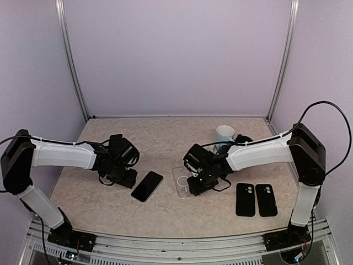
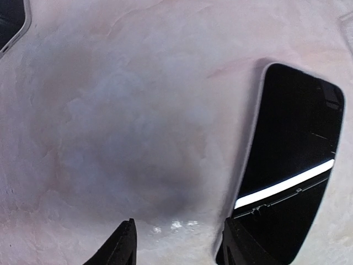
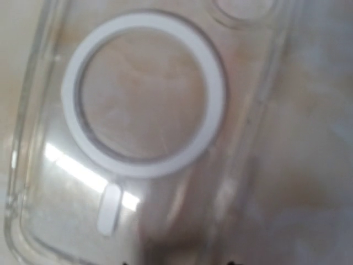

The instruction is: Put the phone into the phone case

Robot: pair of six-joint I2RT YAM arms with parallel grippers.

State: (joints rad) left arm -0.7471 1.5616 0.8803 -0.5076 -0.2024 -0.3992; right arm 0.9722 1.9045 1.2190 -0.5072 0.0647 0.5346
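Observation:
The phone [image 1: 147, 186] lies screen up, dark, left of the table's middle. In the left wrist view the phone [image 2: 292, 165] fills the right side. My left gripper [image 2: 179, 245] is open just above the table. Bare tabletop lies between its fingers, and the right finger [image 2: 242, 245] is at the phone's left edge. The clear phone case [image 1: 181, 182] lies flat right of the phone. My right gripper [image 1: 194, 186] hangs close over the case [image 3: 143, 94], which shows a white ring. Only its fingertips [image 3: 127, 263] peek in at the bottom edge, apart, astride the case's long wall.
Two black phone cases [image 1: 245, 199] [image 1: 266, 200] lie side by side at the near right. A pale mug [image 1: 224, 134] stands behind the right arm. Purple walls with metal posts enclose the table. A dark rounded corner [image 2: 11, 22] shows at the left wrist view's top left.

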